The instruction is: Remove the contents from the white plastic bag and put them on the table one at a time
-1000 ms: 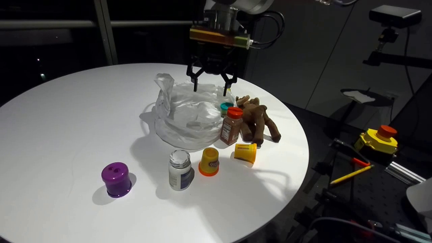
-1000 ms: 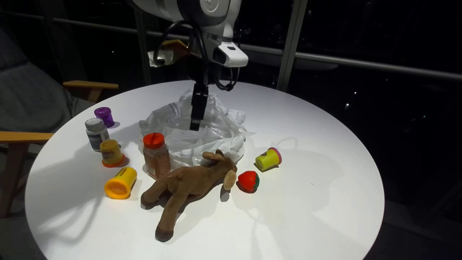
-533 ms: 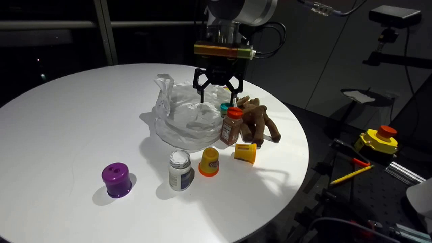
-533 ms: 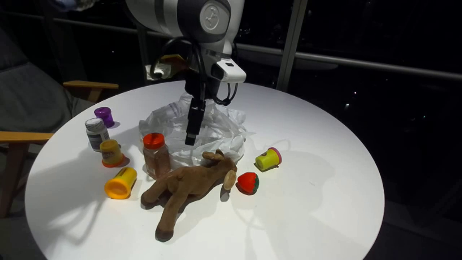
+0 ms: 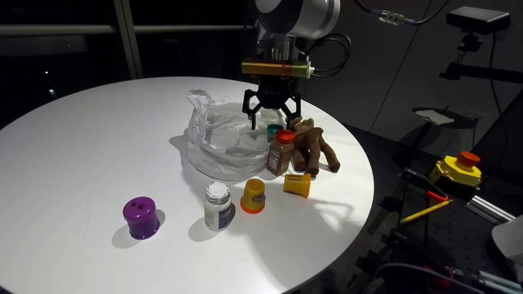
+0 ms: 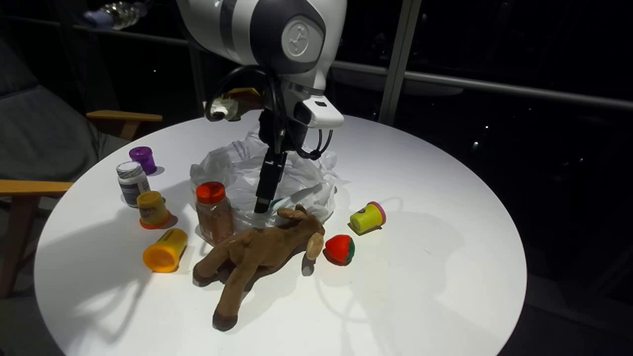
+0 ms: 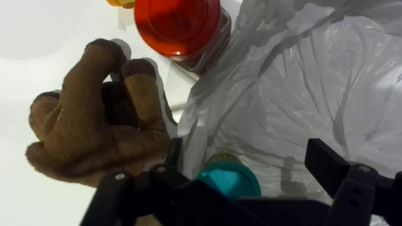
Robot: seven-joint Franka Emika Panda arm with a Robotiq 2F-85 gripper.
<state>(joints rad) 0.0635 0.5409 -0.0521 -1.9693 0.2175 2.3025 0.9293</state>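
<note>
Checking clearance: gripper spread near teal-lidded tub.
We may drag the bag if closing the gripper catches loose folds.

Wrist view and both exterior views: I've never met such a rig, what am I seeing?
This is one robot arm ending in a claw, open and holding nothing. The exterior views are shot from outside the robot; the wrist view from its own wrist, looking down. On the round white table sits a white plastic bag with a teal-lidded tub inside. Also on the table: a red-capped jar, a brown stuffed animal, a strawberry shape, a white bottle, a purple tub, a standing yellow tub, a tipped yellow tub and a lime tub.
</note>
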